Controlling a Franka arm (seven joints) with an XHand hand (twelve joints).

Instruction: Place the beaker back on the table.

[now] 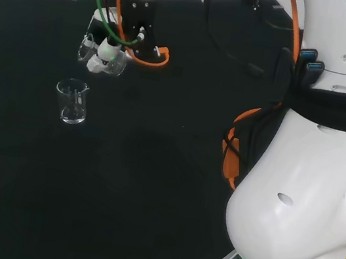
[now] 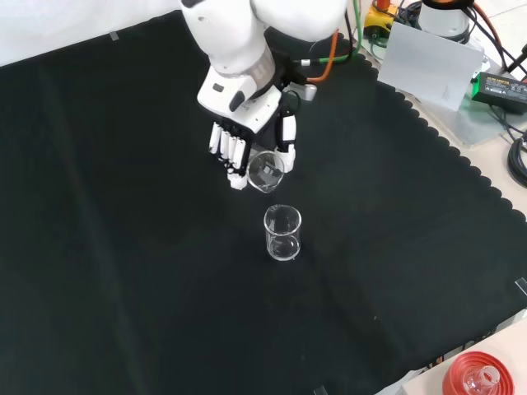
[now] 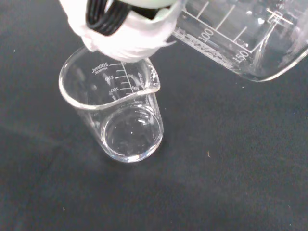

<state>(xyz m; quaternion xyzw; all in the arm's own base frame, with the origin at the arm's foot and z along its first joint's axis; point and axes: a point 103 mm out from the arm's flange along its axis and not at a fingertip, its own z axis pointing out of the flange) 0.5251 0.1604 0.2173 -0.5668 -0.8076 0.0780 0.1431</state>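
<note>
The hand hangs over the black cloth, its fingers and thumb closed round a clear glass beaker. That beaker is tilted, mouth turned toward the front camera, and held clear of the cloth. In the head view the hand carries the tilted beaker just above a second beaker. The second beaker stands upright on the cloth, just below the held one in the front view, and looks empty. In the wrist view the standing beaker is close to a white part of the hand, with the held beaker's graduated wall beside it.
The cloth's scalloped edge runs down the right of the front view, with a grey plate and cables beyond it. A red ribbed stand carrying glassware sits at the bottom right corner. The arm's white links stand at the head view's right.
</note>
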